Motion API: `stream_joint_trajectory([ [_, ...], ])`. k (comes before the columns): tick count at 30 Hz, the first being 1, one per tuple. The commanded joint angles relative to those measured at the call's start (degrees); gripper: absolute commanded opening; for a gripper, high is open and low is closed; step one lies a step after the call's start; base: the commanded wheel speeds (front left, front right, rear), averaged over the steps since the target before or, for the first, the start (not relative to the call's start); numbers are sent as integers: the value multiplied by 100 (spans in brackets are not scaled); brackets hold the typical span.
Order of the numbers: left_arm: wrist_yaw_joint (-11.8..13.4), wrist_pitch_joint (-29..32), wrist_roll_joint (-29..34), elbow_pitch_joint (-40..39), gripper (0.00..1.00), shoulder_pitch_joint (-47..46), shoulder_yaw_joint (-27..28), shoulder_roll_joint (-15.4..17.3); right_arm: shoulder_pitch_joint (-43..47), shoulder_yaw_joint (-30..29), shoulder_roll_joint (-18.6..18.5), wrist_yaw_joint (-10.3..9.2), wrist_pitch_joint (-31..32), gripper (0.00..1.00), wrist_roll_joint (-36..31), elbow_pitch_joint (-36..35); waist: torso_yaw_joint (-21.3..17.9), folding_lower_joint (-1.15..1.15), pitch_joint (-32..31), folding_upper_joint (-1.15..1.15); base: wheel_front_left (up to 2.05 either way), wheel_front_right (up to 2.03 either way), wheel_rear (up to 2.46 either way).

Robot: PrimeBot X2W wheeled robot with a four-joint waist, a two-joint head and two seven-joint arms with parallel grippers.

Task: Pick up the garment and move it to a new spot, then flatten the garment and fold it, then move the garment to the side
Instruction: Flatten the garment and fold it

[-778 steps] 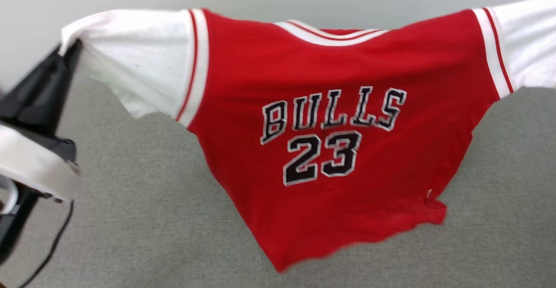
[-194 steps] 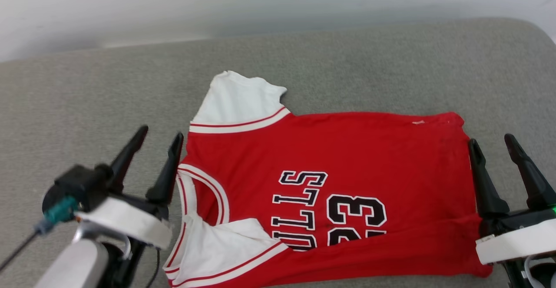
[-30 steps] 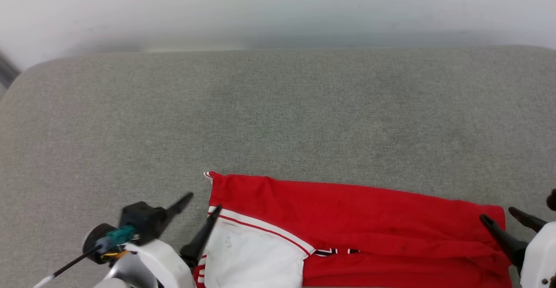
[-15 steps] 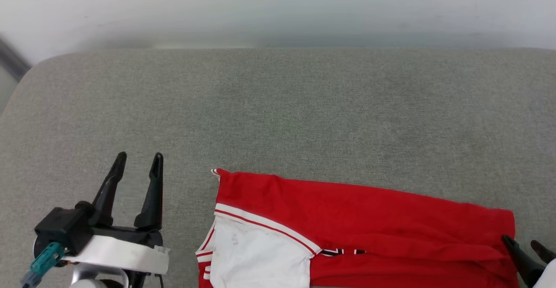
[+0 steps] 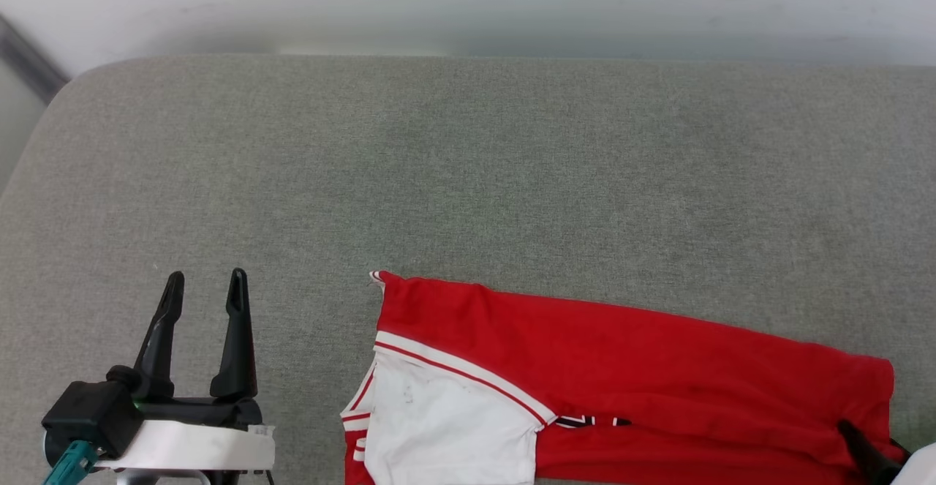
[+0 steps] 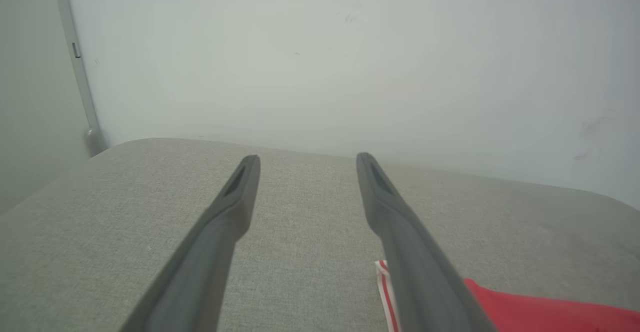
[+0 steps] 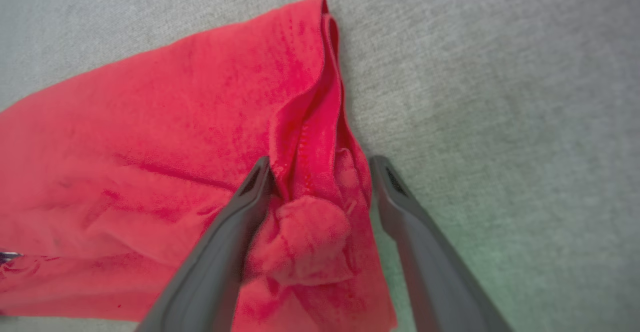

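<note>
garment (image 5: 621,368): we see it folded on cushion (image 5: 468,178)
left gripper (image 5: 206,276): spread wide, empty
right gripper (image 7: 320,164): spread, straddling its hem

Garment (image 5: 643,368) red, white sleeve panel, red-white striped trim; cushion (image 5: 468,178) grey; wall (image 6: 320,61) pale.

Garment (image 5: 621,353) now folded lengthwise (lettering mostly hidden); left end effector (image 5: 206,274) withdrawn leftward, clear of it.

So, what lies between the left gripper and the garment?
Nothing but bare grey cushion. In the head view, the open left gripper stands apart from the left edge of the garment.
</note>
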Motion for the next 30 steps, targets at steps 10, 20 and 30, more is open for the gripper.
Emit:
stream_joint_trajectory([
  [10, -72, -14, 224, 60, 100, -182, -40, -35, 56, 839, 389, 30, -74, 73, 241, 554, 48, 0, 67, 0, 0, 0, 0],
  [20, -74, -14, 261, 128, 100, -104, -195, 45, -57, 890, 51, 2, -571, 0, 162, 405, -41, 0, -38, 0, 0, 0, 0],
  [30, -74, -14, 294, 181, 100, -32, -271, 70, -208, 170, -414, -11, -885, 0, -110, 479, -167, 0, -105, 0, 0, 0, 0],
])
